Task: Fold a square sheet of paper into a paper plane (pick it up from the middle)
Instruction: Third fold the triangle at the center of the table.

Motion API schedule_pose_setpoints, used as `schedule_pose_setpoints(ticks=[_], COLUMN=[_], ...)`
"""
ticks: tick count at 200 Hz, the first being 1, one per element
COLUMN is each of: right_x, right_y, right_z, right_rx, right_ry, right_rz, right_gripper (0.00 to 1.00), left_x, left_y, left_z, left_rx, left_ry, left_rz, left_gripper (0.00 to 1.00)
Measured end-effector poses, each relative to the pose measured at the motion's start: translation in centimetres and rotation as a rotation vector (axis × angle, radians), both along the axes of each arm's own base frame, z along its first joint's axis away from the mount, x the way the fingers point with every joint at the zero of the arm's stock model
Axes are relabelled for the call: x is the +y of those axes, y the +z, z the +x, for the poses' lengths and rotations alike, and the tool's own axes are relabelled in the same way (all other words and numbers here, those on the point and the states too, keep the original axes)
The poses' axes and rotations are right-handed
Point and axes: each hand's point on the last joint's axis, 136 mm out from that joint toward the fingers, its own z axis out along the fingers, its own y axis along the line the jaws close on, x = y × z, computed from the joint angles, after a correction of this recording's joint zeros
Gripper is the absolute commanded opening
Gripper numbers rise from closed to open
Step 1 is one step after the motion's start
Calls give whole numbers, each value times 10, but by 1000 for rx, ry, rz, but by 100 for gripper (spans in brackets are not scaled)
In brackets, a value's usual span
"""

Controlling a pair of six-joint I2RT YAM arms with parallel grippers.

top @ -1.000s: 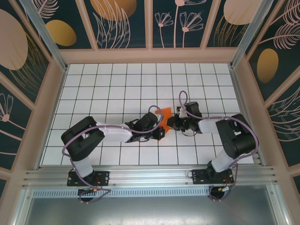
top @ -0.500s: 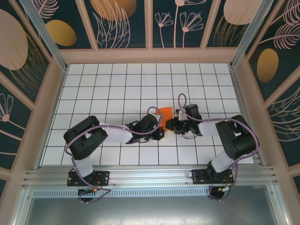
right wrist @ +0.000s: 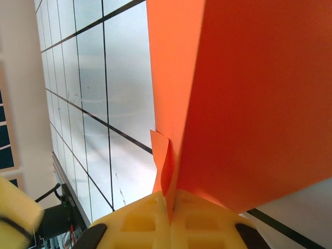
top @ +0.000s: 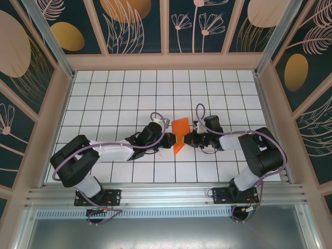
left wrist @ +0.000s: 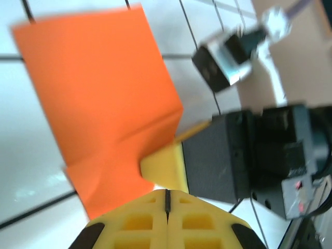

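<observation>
Right of the closed left end effector — paper pinched by right end effector.

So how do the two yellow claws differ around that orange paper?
The right gripper pinches the orange paper between its closed jaws; the left gripper is closed too, but its seam shows no paper. Seen from overhead, the left gripper reaches in from the paper's left, the right gripper from its right. Both are yellow and shut.
</observation>
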Motion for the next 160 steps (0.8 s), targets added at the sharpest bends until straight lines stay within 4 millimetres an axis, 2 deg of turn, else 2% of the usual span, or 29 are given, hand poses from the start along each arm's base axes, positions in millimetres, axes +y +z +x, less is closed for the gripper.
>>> schedule_pose_setpoints(ticks=[13, 30, 77, 94, 127, 160], right_x=[0, 1, 4, 5, 6, 10], right_y=[0, 1, 5, 6, 6, 8], right_z=[0, -1, -5, -5, -5, -8], right_rx=[-2, -7, -37, -41, -45, -54], right_ry=[3, 15, 60, 68, 70, 75], right_rz=[0, 6, 25, 29, 30, 31], right_gripper=[2, 3, 4, 7, 21, 31], left_x=[7, 10, -5, -4, -2, -4], left_y=[5, 2, -32, -46, -69, -74], left_z=[11, 18, 21, 23, 22, 22], left_rx=[-4, 7, 101, 138, 195, 216], left_ry=[31, 45, 18, 29, 52, 57], left_rz=[-23, -28, -10, 0, 21, 7], left_gripper=[7, 7, 3, 3, 1, 1])
